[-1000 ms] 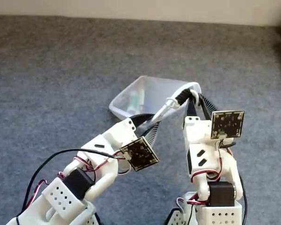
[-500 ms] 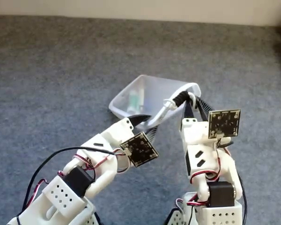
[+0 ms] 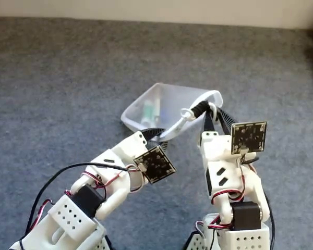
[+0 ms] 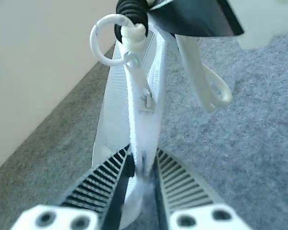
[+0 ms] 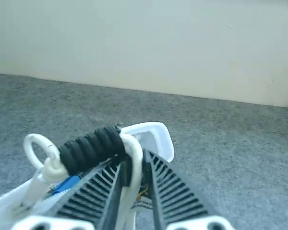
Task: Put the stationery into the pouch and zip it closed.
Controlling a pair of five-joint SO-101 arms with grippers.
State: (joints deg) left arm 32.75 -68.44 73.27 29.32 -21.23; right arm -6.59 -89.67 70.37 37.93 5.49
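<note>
- Pouch of translucent white plastic (image 3: pixel 164 101) hangs tilted above the grey carpet (image 3: pixel 57 78), held between the two grippers with its zip edge turned toward the arms.
- Left gripper (image 4: pixel 141 160) has its jaws pinched on the white zip band (image 4: pixel 116 96), short of the small metal zip pull (image 4: pixel 146 100) (not on the pull itself).
- Right gripper (image 5: pixel 136 163) has its jaws pressed together on the white strap (image 5: pixel 131 146), beside the black cord-wrapped handle (image 5: pixel 91 143).
- A blue pen (image 5: pixel 67 183) and a pale green-and-white stick (image 3: pixel 148 111) already lie inside; how far the zip is run I cannot tell.
- Risk: with the band gripped instead of the pull, a tug would likely drag the whole pouch or let the fabric slip free.
- Risk: the strap is limp, so it anchors poorly; the pouch could swing or tip and spill its contents, or a pen end could foul the zip teeth.
</note>
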